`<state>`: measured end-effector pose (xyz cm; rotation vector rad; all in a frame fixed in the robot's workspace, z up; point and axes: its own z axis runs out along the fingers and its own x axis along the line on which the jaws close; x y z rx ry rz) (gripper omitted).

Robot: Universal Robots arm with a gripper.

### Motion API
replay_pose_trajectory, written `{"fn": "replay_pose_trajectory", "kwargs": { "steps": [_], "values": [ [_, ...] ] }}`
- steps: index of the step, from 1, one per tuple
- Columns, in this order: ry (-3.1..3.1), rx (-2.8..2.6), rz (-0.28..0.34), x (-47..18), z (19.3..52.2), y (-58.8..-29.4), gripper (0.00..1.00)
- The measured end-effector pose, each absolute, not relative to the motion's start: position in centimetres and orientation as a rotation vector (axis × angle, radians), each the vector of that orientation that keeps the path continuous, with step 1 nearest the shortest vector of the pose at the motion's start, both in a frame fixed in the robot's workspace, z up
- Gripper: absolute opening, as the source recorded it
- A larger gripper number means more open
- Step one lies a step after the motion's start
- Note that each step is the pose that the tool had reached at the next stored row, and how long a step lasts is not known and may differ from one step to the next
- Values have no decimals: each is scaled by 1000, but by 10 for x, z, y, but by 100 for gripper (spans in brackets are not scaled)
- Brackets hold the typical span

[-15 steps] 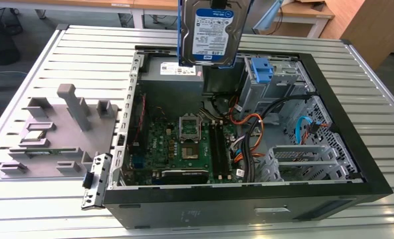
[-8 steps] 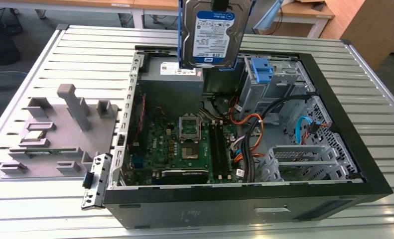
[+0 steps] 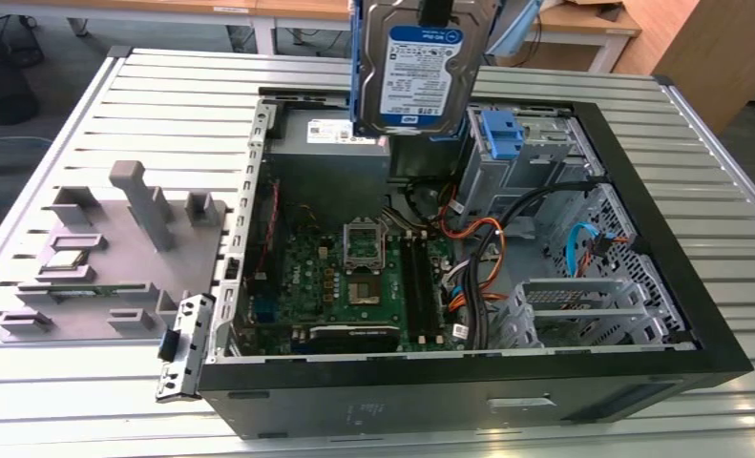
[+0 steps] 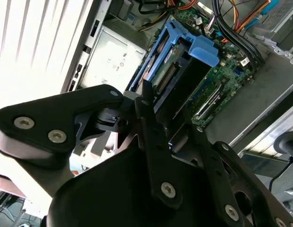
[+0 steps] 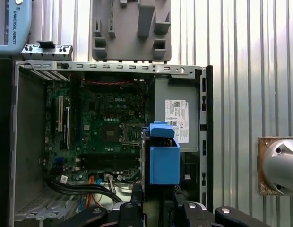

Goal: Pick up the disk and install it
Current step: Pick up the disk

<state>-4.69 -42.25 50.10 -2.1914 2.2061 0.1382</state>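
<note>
The jaws grip the disk [image 3: 422, 72], hanging upright over the open computer case [image 3: 479, 401], with the power supply [image 3: 326, 153] and cables [image 3: 476, 277] below it.

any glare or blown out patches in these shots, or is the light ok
Second wrist view: the slatted table is blown out to plain white along one side, while the disk reads fine. Exterior view: even light, no glare on the disk's label, only soft shadow inside the computer case. First wrist view: even light, mild sheen on the table's slats.
</note>
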Motion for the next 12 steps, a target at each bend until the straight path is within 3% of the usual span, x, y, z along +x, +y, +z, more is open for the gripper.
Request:
{"fn": "replay_pose_trajectory", "kwargs": {
  "steps": [12],
  "values": [
    [2232,-2215,92,-32,501,-429,35]
  ]
}}
